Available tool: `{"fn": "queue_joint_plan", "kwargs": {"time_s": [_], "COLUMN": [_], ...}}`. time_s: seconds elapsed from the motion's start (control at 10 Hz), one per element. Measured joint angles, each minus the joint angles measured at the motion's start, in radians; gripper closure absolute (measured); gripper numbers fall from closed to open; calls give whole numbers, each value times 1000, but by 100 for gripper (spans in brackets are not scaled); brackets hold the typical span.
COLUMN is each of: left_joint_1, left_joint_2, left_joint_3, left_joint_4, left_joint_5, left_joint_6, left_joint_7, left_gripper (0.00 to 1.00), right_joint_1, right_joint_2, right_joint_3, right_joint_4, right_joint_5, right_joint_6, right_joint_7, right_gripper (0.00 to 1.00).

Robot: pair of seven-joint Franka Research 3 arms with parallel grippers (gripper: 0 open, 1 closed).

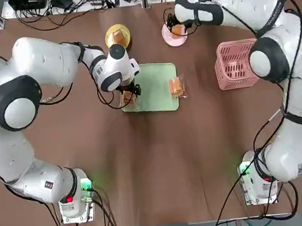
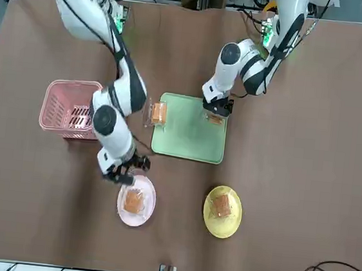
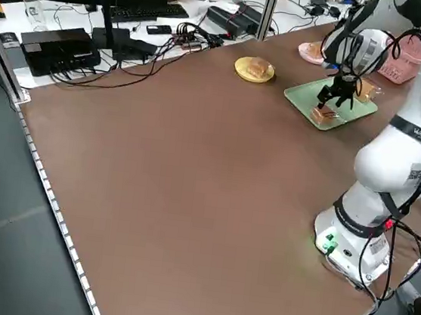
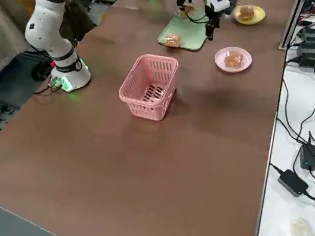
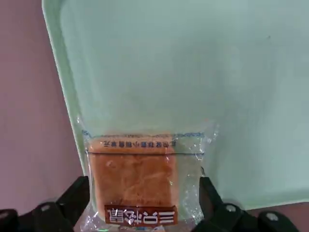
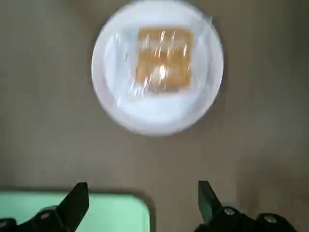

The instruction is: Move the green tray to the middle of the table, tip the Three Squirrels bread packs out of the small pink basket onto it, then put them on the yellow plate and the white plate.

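Brown counter [image 1: 161, 160] carries the green tray [image 1: 155, 78] at its middle. Left claw [image 5: 145, 212] hangs spread around a bread pack [image 5: 140, 181] at the tray's corner, seemingly ready to pinch. Right claw [image 6: 142, 205], spread and empty, hovers beside the white plate [image 6: 116, 116], one pack on it; the yellow plate [image 1: 112, 32] holds another.

arms [image 1: 39, 65]: glossy white shells | black joint bands | black cables | green base lights
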Motion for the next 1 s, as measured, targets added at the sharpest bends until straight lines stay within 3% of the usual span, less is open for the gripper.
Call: {"fn": "queue_joint_plan", "kwargs": {"time_s": [0.2,0.4,0.6,1.0], "left_joint_1": [0,1,3,21], "left_joint_2": [8,18,26,58], "left_joint_3": [0,0,0,0], "left_joint_4": [-4,-6,-7,-8], "left_joint_5": [0,0,0,0], "left_joint_6": [0,0,0,2], "left_joint_7": [0,0,-2,-5], "left_gripper": [0,0,0,0], "right_joint_1": [73,114,125,138], "right_joint_2": [-83,-114,-116,-109], "right_joint_3": [16,78,130,143], "right_joint_4": [-143,-239,-288,-315], "right_joint_5": [-83,-239,-344,-440], "right_joint_6": [1,1,-18,-30], "right_joint_7": [103,289,394,441], "right_gripper": [0,0,0,0]}}
